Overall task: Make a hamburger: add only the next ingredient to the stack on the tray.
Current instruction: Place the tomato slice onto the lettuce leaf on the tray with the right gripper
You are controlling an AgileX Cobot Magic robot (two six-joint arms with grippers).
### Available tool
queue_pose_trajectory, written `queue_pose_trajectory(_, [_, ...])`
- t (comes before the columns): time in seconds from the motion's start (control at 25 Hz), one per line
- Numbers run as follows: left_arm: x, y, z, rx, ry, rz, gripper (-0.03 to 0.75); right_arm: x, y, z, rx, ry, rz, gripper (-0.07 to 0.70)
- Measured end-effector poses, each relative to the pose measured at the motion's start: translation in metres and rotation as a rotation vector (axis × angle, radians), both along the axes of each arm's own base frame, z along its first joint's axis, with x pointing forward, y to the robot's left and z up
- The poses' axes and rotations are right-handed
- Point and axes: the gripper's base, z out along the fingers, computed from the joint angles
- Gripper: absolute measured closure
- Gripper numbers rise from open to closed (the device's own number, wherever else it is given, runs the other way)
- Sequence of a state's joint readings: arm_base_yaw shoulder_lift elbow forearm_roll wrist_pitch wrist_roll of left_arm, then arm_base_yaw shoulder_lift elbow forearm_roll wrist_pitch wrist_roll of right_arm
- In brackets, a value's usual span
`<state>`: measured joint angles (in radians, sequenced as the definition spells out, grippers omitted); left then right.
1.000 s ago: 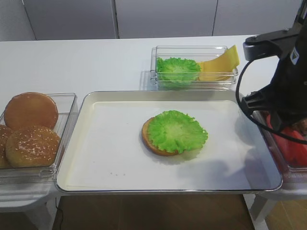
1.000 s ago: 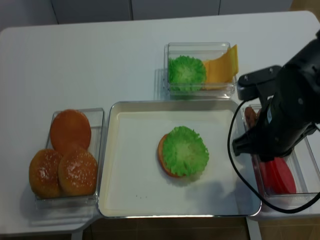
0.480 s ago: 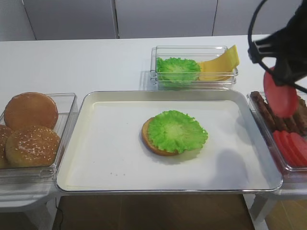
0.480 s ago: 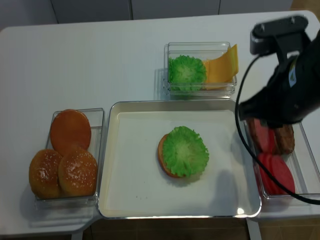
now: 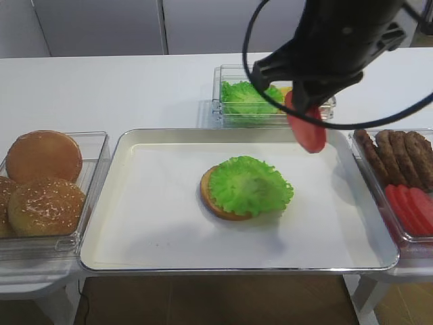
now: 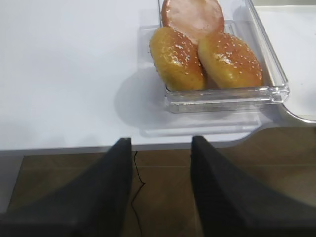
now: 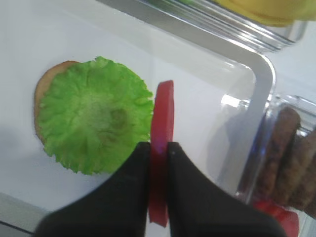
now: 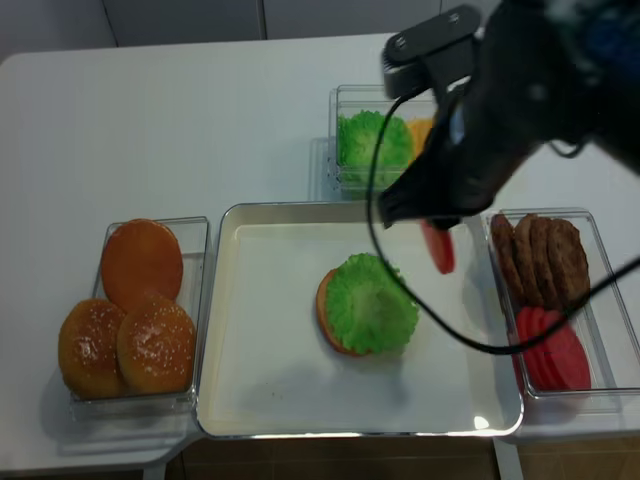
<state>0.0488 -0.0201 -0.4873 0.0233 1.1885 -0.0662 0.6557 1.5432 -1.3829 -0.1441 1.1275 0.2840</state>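
Right hand (image 7: 158, 148) pinches tomato slice (image 7: 162, 148) edge-on; lower rim hidden.

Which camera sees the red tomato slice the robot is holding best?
The right wrist view: the tomato slice fills the middle, edge-on, pinched in the right end effector. Both high views show it small, hanging under the arm. The left wrist view misses it.

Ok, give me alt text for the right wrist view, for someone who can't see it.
The right gripper pinches a red tomato slice edge-on, above the white-lined metal tray, just beside the lettuce-topped bun bottom. Brown patties sit in a clear bin past the tray's rim.
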Motion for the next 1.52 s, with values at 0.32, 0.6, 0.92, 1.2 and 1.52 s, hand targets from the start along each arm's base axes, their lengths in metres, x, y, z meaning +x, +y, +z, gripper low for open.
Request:
queue_pose_trajectory(0.32, [0.000, 0.000, 0.000, 0.000, 0.000, 0.000, 0.416, 0.020, 0.033, -0.045, -0.031, 0.034, 0.071, 0.570])
queue_pose_trajectory(0.6, [0.000, 0.000, 0.000, 0.000, 0.000, 0.000, 0.416, 0.021, 0.040, -0.052, -0.027, 0.030, 0.093, 0.570])
queue_pose_trajectory(0.92, [0.000, 0.000, 0.000, 0.000, 0.000, 0.000, 0.416, 0.024, 0.043, -0.057, -0.031, 0.031, 0.111, 0.570])
queue_pose_trajectory(1.2, [0.000, 0.000, 0.000, 0.000, 0.000, 0.000, 0.416, 0.026, 0.046, -0.065, -0.033, 0.056, 0.114, 0.570])
queue_pose_trajectory(1.52, [0.000, 0.000, 0.000, 0.000, 0.000, 0.000, 0.416, 0.026, 0.048, -0.069, -0.038, 0.073, 0.130, 0.570])
